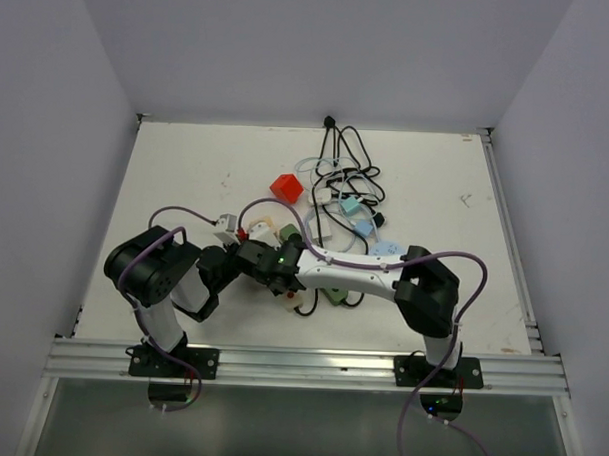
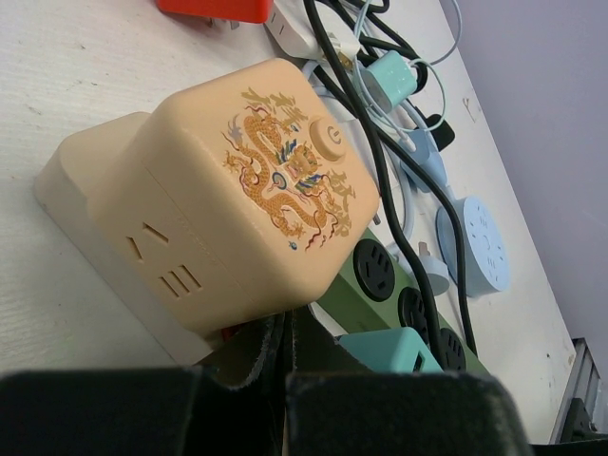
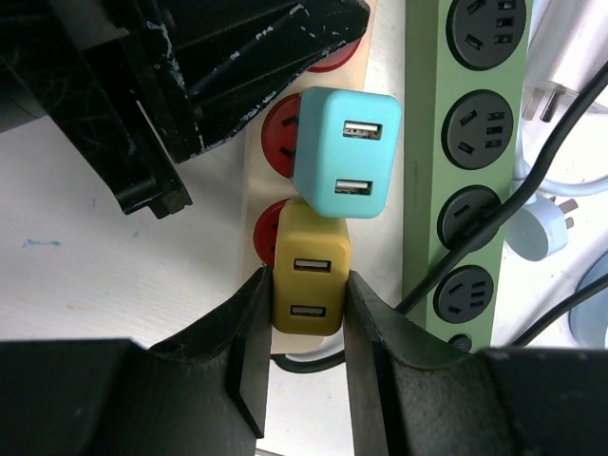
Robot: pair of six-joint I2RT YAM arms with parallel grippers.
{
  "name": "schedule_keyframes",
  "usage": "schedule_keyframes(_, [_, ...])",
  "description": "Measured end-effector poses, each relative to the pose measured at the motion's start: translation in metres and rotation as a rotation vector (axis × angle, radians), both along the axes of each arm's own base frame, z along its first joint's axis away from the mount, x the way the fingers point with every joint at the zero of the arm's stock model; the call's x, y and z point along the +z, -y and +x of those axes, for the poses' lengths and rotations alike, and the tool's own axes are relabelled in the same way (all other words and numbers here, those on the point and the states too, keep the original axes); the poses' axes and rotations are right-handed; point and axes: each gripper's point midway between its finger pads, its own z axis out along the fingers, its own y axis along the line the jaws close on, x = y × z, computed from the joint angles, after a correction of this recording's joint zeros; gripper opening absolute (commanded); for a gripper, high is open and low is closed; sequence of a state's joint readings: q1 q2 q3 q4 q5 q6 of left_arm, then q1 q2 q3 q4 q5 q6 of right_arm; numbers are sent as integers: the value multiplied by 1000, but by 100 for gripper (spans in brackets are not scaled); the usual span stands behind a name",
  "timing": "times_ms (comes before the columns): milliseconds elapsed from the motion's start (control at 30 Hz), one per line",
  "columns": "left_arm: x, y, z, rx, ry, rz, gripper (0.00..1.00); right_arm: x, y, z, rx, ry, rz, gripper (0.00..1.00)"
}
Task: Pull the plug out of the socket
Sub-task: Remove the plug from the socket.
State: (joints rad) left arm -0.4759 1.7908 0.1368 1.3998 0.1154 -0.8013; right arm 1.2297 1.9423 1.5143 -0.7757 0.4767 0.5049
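Yellow plug (image 3: 311, 255) pinched by the right gripper (image 3: 307, 290), arm reaching left; left gripper (image 2: 288, 328) pressed together; socket strip (image 3: 269, 190) mostly hidden.

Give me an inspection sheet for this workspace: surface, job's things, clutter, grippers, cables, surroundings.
Surface: white table, faintly scuffed.
Job's things: yellow charger plugged into the cream strip with red sockets, next to a teal charger.
Clutter: green power strip, dragon-printed cube socket, red cube, white plug, blue round adapter.
Grippers: right gripper shut on the yellow charger; left gripper shut, tip over the cream strip.
Cables: black cables tangled toward the far edge; one crosses the green power strip.
Surroundings: plain walls; metal rail at the near edge.
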Motion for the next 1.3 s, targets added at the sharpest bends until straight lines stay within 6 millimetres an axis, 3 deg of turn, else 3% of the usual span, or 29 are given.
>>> schedule_keyframes(67, [0, 0, 0, 0, 0, 0, 0, -1, 0, 0, -2, -8, 6, 17])
schedule_keyframes(367, [1, 4, 2, -10, 2, -2, 0, 2, 15, 7, -70, -182, 322, 16])
schedule_keyframes(533, [1, 3, 3, -7, 2, -1, 0, 2, 9, 4, -48, -171, 269, 18])
schedule_keyframes(667, [0, 2, 4, 0, 3, 3, 0, 3, -10, -4, -5, -93, 126, 20])
schedule_keyframes(800, [0, 1, 4, 2, 4, 7, 0, 2, -10, -5, -3, -56, 62, 22])
schedule_keyframes(1300, [0, 4, 4, -12, 4, 8, 0, 2, 4, 2, -48, -257, 326, 22])
